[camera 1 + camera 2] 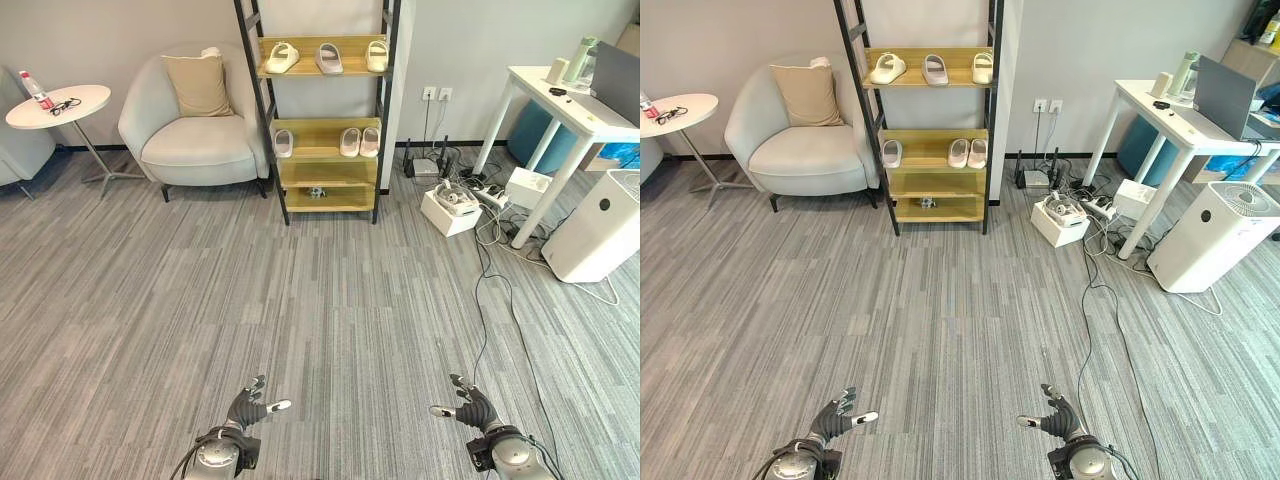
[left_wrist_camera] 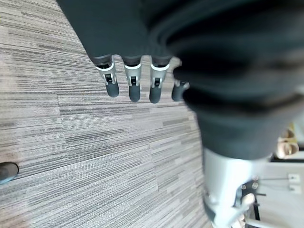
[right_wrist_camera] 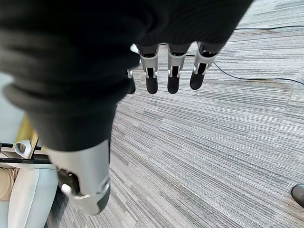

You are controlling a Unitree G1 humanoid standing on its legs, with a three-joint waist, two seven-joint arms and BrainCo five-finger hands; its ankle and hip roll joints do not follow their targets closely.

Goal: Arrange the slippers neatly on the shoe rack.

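Across the room, against the far wall, I see the shoe rack (image 1: 321,120) with the slippers already on it: three on the top shelf, namely a top-left slipper (image 1: 282,57) lying skewed, a top-middle slipper (image 1: 329,58) and a top-right slipper (image 1: 377,55). On the middle shelf a lone slipper (image 1: 284,143) sits well apart from a pair (image 1: 360,142) whose two slippers lie just beside each other. Something small (image 1: 317,192) rests on the lowest shelf; I cannot tell what it is.

My left hand (image 1: 251,408) and right hand (image 1: 469,407) hang low over the carpet (image 1: 320,300), both with fingers relaxed and spread, holding nothing; each wrist view shows straight fingers above bare floor.

I judge the step in hand is the approach, since the rack is well out of reach. To do it well I walk straight at the rack's middle, keeping clear of the armchair (image 1: 192,125) on my left and the cables (image 1: 490,240) and white box (image 1: 450,208) on my right. I stop square to the shelves, close enough that either hand reaches the top shelf without leaning. I would start with the skewed slipper, turning it parallel to its neighbours.
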